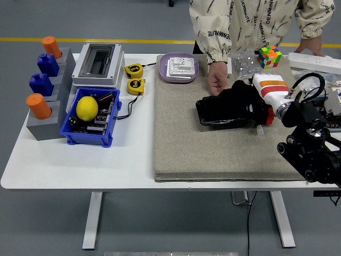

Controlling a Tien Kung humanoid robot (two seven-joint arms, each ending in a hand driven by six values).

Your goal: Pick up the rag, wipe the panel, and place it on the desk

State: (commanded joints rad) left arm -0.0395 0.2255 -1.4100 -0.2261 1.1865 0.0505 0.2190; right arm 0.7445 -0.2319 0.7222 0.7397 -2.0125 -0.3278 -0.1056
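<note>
The panel (pixel 218 113), a flat black slab, lies on the beige mat (pixel 213 154) across the mat's middle, its long axis running left to right along the table, its left end pointing at the mat's left edge. The right hand (pixel 242 101), with a white, orange-striped wrist, holds a black rag over the panel's right half with the cloth spread out leftward across the top face. The right arm (pixel 309 144) comes in from the table's right edge. Just beyond the panel's far edge a person's hand (pixel 217 76) rests on the mat, fingers loosely curled and holding nothing, the patterned sleeve (pixel 216 37) reaching over the table's far edge. At the mat's far left corner a purple plate (pixel 164 72) carries a white square switch plate (pixel 180 68). Near the mat's far right corner lie a clear bag of small parts (pixel 244 64) and a colour cube (pixel 269 56). Left of the mat, two yellow tape measures (pixel 135 78) lie near the far edge beside a grey electrical box (pixel 98 64) with a dark window. Toward the table's left, a blue bin (pixel 74 133) holds a yellow lemon (pixel 87 108) and dark electronic parts. At the left edge a grey stepped stand (pixel 37 128) carries two orange cylinders (pixel 39 105) and two blue blocks (pixel 41 84). A white power strip (pixel 317 62) lies at the table's far right corner.
</note>
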